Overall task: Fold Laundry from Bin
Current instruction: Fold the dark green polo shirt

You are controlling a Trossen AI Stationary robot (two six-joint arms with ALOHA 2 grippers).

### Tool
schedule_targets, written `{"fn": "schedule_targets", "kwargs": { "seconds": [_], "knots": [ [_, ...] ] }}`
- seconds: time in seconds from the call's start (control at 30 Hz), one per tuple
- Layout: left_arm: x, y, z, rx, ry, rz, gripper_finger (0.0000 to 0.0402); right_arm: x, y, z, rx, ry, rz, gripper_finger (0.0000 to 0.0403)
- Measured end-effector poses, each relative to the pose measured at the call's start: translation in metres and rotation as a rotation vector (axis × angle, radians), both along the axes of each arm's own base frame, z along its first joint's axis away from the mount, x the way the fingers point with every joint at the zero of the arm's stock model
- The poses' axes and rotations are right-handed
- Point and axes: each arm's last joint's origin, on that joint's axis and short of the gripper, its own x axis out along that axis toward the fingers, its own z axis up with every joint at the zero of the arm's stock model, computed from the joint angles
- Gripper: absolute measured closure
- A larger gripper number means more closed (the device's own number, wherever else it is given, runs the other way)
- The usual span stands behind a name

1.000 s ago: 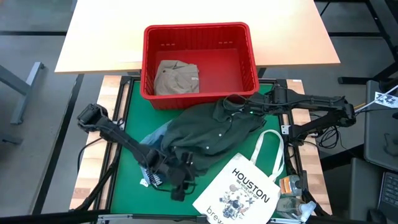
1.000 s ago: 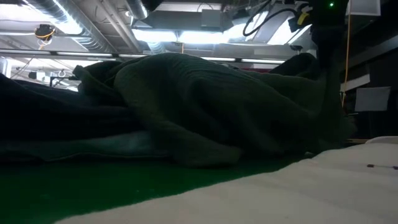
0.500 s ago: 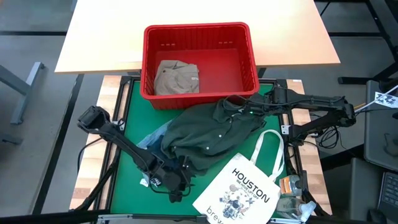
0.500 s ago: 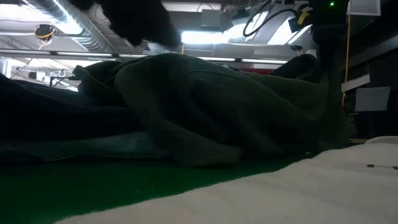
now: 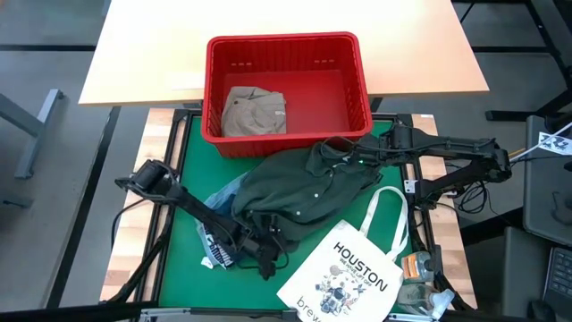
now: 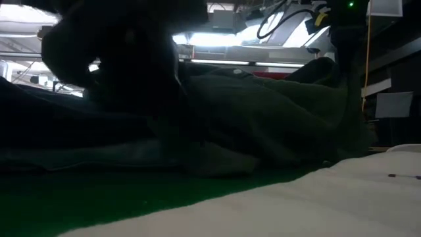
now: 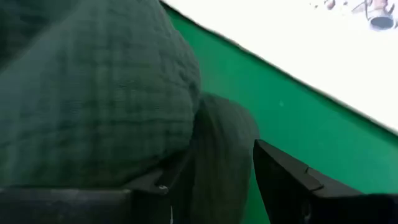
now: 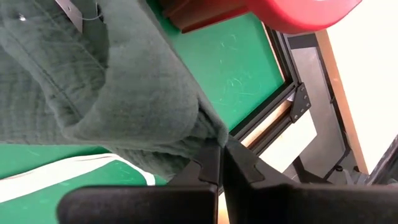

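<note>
high view shows the red bin (image 5: pixel 286 85) at the far edge of the green mat (image 5: pixel 183 179), partly over the pale tabletop (image 5: pixel 277 18) beyond it. a khaki-tan garment (image 5: pixel 254 111) lies folded in the bin's left half; the rest of the bin floor is bare. the dark green shirt (image 5: pixel 304 190) sprawls on the mat just in front of the bin, with a light blue denim piece (image 5: pixel 221 193) showing from under its left edge. a white tote bag (image 5: pixel 353 268) printed "houston" lies at the near right, its handle looping beside the shirt.

the left gripper (image 5: pixel 266 252) is low at the shirt's near hem, next to the tote. in the left wrist view its fingers (image 7: pixel 283 174) stand apart with a fold of the green shirt bulging between them; they are not yet pinched on the cloth. in the low view this arm is a dark mass in front of the heaped shirt.

the right gripper (image 5: pixel 357 152) reaches in from the right to the shirt's far right edge, near the bin's corner. the right wrist view shows its jaws pressed tight together on a pinch of the green fabric, holding it well above the mat.
</note>
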Motion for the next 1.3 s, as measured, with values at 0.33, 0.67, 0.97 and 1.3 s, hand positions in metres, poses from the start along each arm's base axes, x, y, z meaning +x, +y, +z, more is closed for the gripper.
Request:
{"fn": "schedule_targets", "kwargs": {
  "seconds": [0.33,0.67,0.97,1.3],
  "knots": [
    [0.002,0.005,-0.017,-0.009,0.073,-0.016,0.0288,0.0,0.0,0.0,0.0,0.0,0.0,0.04],
    [-0.007,0.005,0.035,-0.191,0.054,0.031,0.0397,0.0,0.001,0.003,0.021,-0.014,0.0,0.04],
    [-0.071,0.03,0.152,-0.304,-0.025,0.056,0.04,0.004,0.003,0.044,0.107,-0.189,0.026,0.04],
    [-0.17,0.05,0.196,-0.4,0.118,0.148,0.0401,0.002,0.005,0.071,0.143,-0.308,0.04,0.04]
  ]
}}
